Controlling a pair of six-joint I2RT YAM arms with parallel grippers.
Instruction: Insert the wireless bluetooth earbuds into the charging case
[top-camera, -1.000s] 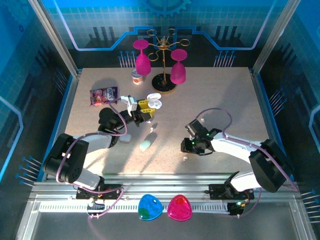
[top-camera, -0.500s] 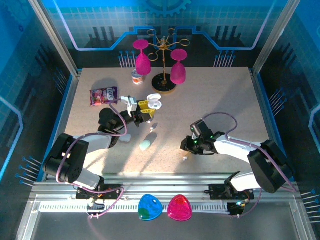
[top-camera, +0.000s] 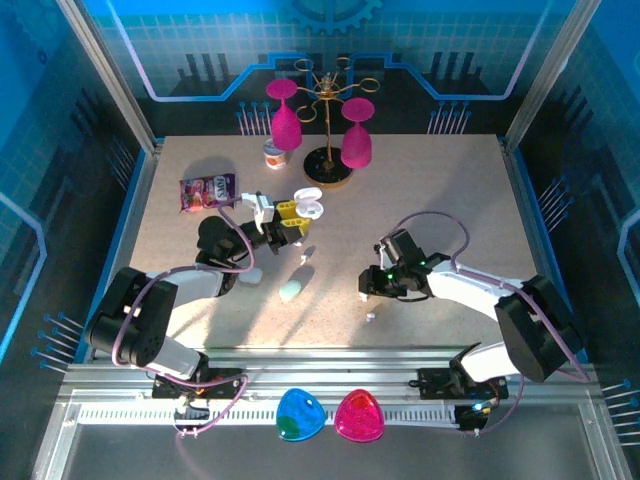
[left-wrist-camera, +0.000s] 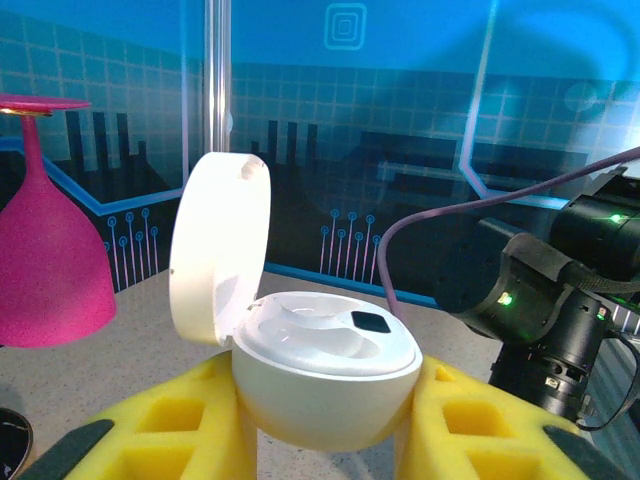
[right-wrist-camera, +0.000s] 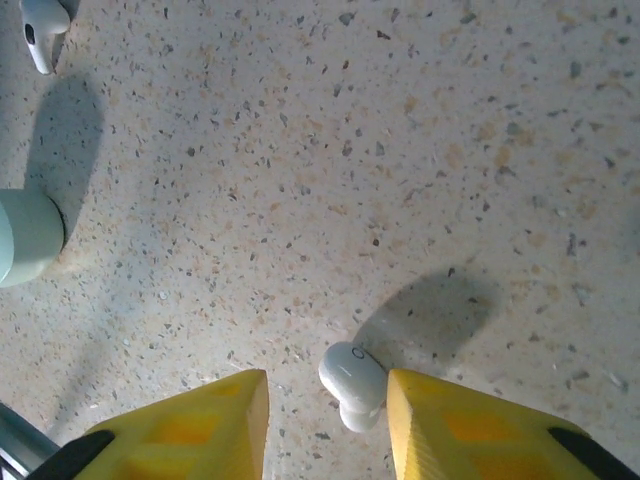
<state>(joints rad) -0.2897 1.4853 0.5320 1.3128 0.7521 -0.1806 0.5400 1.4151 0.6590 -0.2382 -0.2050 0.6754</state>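
While the top view has the left pincer (top-camera: 292, 212) clamped on the white charging case (top-camera: 306, 205), lid up, held in the air above the desk (top-camera: 450, 200), the right pincer (top-camera: 370, 292) points down at the desk. One earbud (top-camera: 371, 316) lies close by its tips. A second earbud (top-camera: 306, 258) lies near the mint case (top-camera: 291, 291). A snack bag (top-camera: 207, 190) sits far left.

Left wrist: yellow pads (left-wrist-camera: 180, 420) squeeze the charging case from both sides, its lid (left-wrist-camera: 220, 260) hinged open and upright, a pink glass (left-wrist-camera: 45, 270) at left.

Right wrist: jaws partly apart, gripping nothing. The earbud lies on the desk clear of the pads, a little way from the fingertips. The second earbud is in the top left corner and the mint case at the left edge.
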